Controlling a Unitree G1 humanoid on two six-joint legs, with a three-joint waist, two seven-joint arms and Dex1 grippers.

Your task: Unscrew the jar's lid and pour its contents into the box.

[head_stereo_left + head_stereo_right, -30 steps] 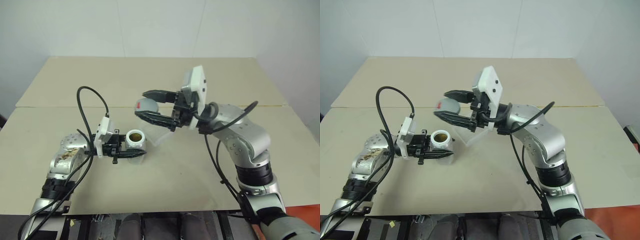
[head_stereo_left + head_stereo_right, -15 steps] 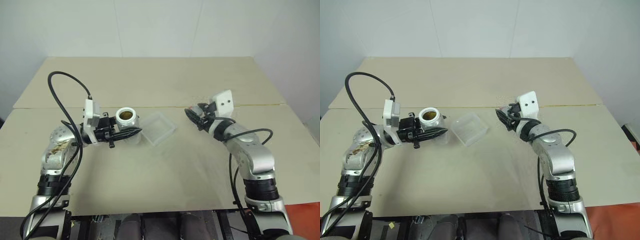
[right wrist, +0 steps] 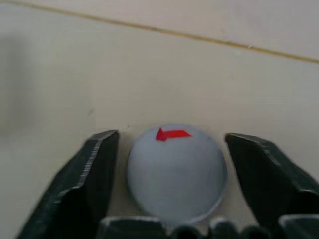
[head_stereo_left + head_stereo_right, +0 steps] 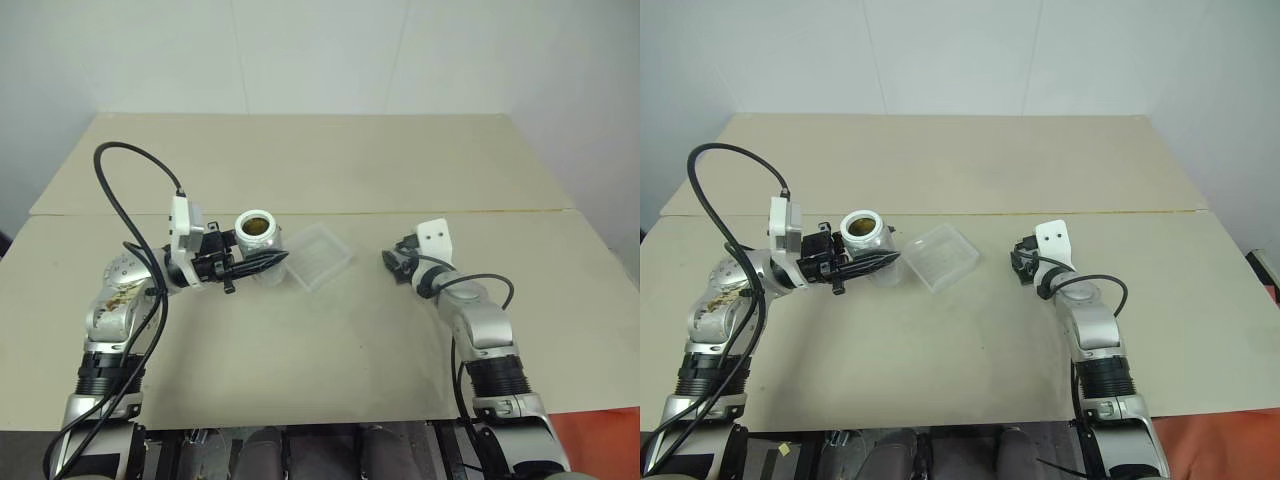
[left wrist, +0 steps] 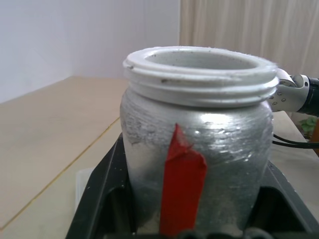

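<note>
Right wrist view: lid point(image 3: 175, 173) between open claw point(image 3: 178, 164) fingers

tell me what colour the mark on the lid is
Red, a small arrow-like mark on the grey lid; the right wrist view shows it best.

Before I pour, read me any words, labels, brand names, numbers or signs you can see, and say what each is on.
No readable text, number or brand.
Jar, shut in the left pincer: a plain red tape strip, no lettering.
Lid, lying on the table between the open right pincer's fingers: a red arrow-shaped mark, no words.
Box: clear plastic, no print visible.
</note>
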